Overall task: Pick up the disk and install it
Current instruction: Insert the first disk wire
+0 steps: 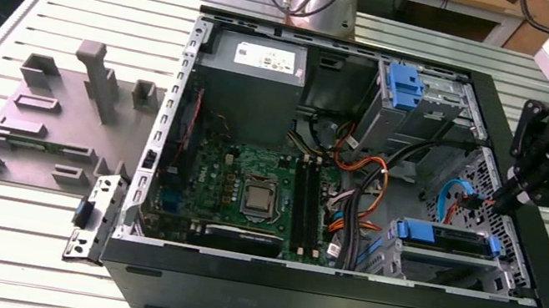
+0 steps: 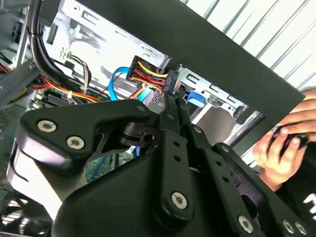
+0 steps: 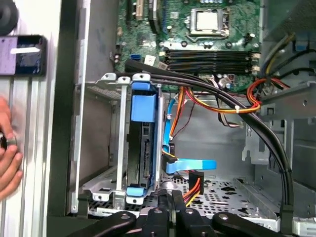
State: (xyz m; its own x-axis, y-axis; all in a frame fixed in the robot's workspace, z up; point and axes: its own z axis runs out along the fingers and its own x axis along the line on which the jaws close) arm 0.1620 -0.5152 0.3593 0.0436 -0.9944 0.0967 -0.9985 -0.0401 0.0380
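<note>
The disk (image 1: 443, 235), a drive in a blue plastic carrier, sits inside the metal drive cage at the case's near corner on the exterior view's right. In the first wrist view the disk (image 3: 140, 106) stands edge-on between the cage's rails. My black gripper (image 1: 512, 198) hovers over the case wall on the exterior view's right, just beyond the cage. Its fingertips (image 3: 172, 198) are closed on a black cable connector, a short way from the disk's end. In the second wrist view the gripper (image 2: 170, 101) points at the cable connectors beside the cage.
Black, orange and blue cables (image 3: 222, 103) cross the case beside the cage. The motherboard (image 1: 246, 183), a grey metal box (image 1: 256, 66) and a blue latch piece (image 1: 405, 88) fill the open case. A grey fixture plate (image 1: 54, 124) lies on the table. A person's hand (image 2: 286, 143) rests outside the case wall.
</note>
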